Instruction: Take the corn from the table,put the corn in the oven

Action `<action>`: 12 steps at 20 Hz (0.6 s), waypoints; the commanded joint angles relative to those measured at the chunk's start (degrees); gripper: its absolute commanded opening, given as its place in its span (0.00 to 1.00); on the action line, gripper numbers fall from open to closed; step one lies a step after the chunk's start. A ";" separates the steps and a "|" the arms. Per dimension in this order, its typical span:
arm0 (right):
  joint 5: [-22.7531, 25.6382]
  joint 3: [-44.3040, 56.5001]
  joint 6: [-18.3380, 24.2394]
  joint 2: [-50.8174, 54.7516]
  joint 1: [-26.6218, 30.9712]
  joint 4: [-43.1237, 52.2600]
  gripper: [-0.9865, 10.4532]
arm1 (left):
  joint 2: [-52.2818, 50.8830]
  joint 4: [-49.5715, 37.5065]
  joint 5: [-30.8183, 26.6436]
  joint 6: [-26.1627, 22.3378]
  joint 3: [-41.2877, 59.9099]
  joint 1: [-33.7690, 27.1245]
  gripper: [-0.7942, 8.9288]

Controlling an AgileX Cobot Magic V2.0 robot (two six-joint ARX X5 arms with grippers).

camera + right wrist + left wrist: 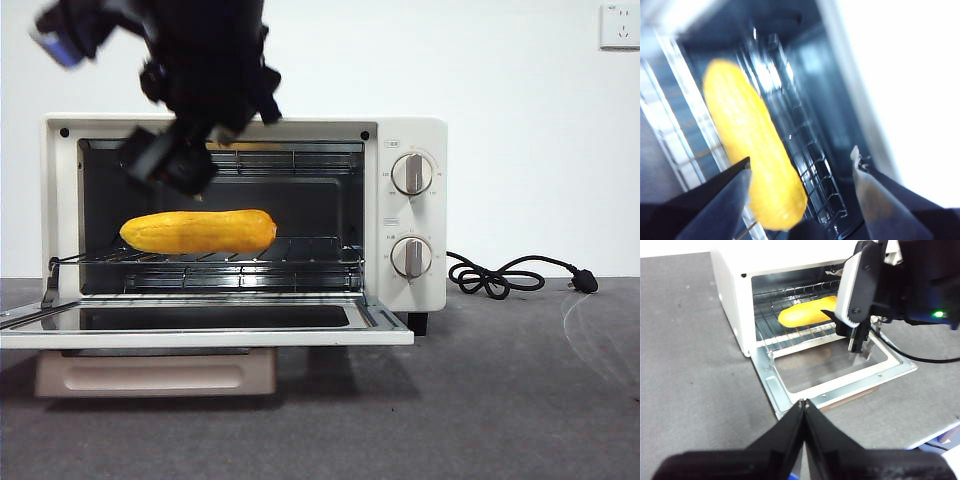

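I am hovering my right pincer (800, 175), jaws spread and empty, just above the glossy yellow-orange corn cob (199, 231) lying on the cream-white toaster oven's (415, 215) wire rack (300, 256), risking nudging it out; my left pincer (803, 402) is waiting pressed closed.

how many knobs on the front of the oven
2. Both round cream knobs with metal grips sit on the control panel of the cream-white toaster oven, right of its open cavity: the upper knob above the lower knob. None seems hidden.
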State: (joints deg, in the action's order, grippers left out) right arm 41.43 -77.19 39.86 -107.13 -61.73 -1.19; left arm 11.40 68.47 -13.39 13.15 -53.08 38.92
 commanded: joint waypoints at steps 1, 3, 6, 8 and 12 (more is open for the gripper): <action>0.15 0.17 -3.89 1.95 -1.90 -2.01 0.38 | -0.20 -0.63 -0.37 0.35 0.28 0.61 0.07; 0.00 0.17 -7.72 3.96 -3.78 -6.32 0.38 | -0.20 -0.83 -2.38 0.35 0.26 1.18 0.07; -0.11 0.17 -17.42 7.98 -7.34 -16.15 0.38 | -0.13 -2.19 -4.70 0.28 0.28 2.49 0.07; -0.11 0.17 -21.73 11.08 -9.51 -21.59 0.29 | 0.04 -5.55 -4.68 0.07 0.28 3.91 0.07; -0.35 0.17 -26.36 18.21 -13.70 -29.97 0.16 | 2.62 -12.02 -4.66 -2.99 0.28 8.35 0.07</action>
State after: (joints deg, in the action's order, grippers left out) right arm 40.95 -77.21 16.23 -88.99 -75.26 -31.24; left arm 13.91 56.86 -17.87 11.73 -53.08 47.20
